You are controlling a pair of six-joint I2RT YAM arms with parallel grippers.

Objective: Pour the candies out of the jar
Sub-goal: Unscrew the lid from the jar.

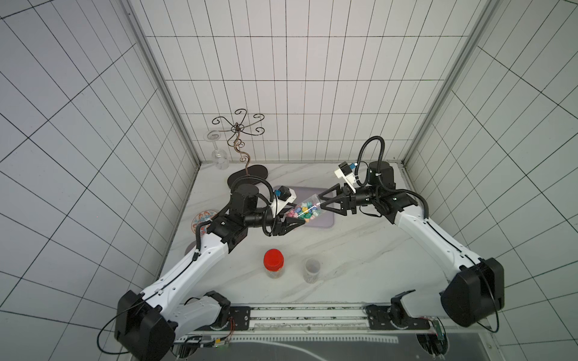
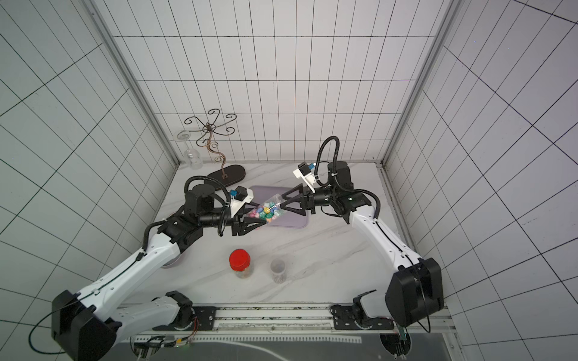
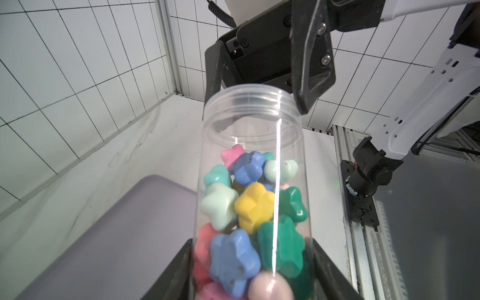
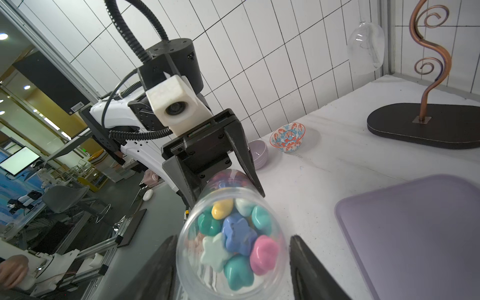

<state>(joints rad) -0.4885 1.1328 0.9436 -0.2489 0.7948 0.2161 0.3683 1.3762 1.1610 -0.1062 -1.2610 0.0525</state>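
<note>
Marble table (image 1: 344,250), purple tray (image 1: 323,220). Left gripper (image 3: 252,244) clamps the base of the clear, clear-lidded jar (image 1: 308,206), held roughly level above the tray. Right gripper (image 1: 319,202) jaws parted astride the mouth; contact unclear. Candies (image 3: 254,207) heaped at the base end.

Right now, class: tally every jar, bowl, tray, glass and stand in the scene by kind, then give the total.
Jars: 3 (candy jar, red-lidded jar, small clear jar)
Bowls: 2 (patterned bowl, lilac bowl)
Tray: 1
Wine glass: 1
Stand: 1
Total: 8
</note>
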